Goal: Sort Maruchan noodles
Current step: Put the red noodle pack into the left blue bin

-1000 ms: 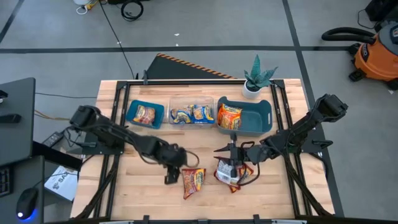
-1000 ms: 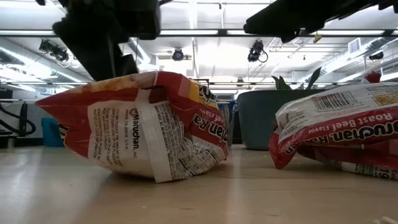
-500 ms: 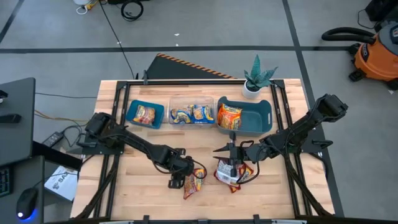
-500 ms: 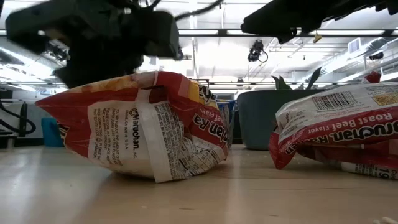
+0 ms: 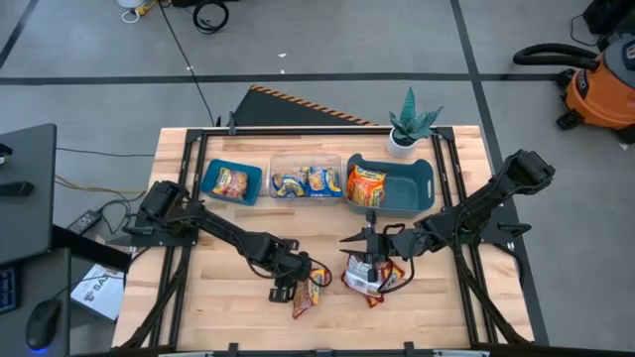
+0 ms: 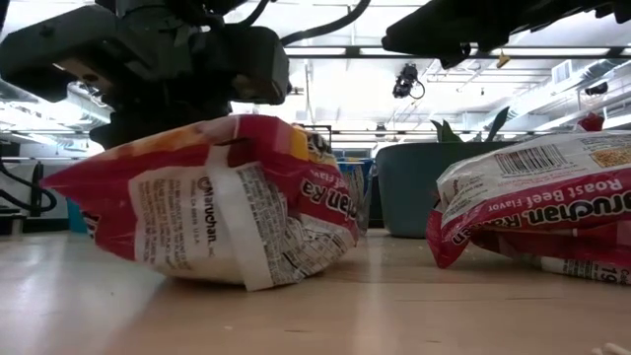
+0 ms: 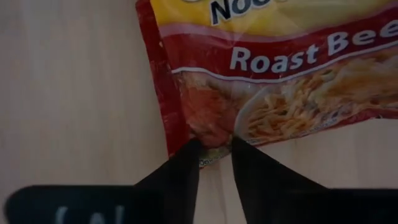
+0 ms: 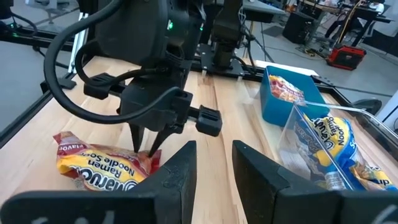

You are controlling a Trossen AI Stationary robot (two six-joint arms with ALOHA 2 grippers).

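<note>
A red-and-yellow Roast Beef Maruchan packet (image 5: 310, 288) (image 6: 217, 207) (image 7: 267, 81) (image 8: 99, 168) lies flat on the wood near the table's middle. My left gripper (image 5: 298, 281) (image 7: 214, 155) (image 8: 146, 148) stands on it, closing around its edge. A pile of red and silver packets (image 5: 372, 280) (image 6: 542, 197) rests on the table just to the right. My right gripper (image 5: 369, 253) (image 8: 211, 165) hovers open over that pile and touches nothing. My left gripper has the Roast Beef packet between its two fingers at the end edge (image 7: 214, 134), close to a corner. The fingers (image 8: 142, 140) come from above, pointing down. The packet still rests on the table, its end between the fingers a little raised.
Along the far side stand a small teal bin (image 5: 208, 178) with a red-orange packet, a clear bin (image 5: 303, 169) with blue-and-yellow packets, and a large teal bin (image 5: 422, 183) with an orange packet. A potted plant (image 5: 410, 124) stands at the far right. Bare wood lies toward the near edge.
My left gripper has moved toward the table's right, over to the Roast Beef packet, and has come down onto its edge. In the low view the packet has tipped and shifted slightly under it. My right arm has kept still.
</note>
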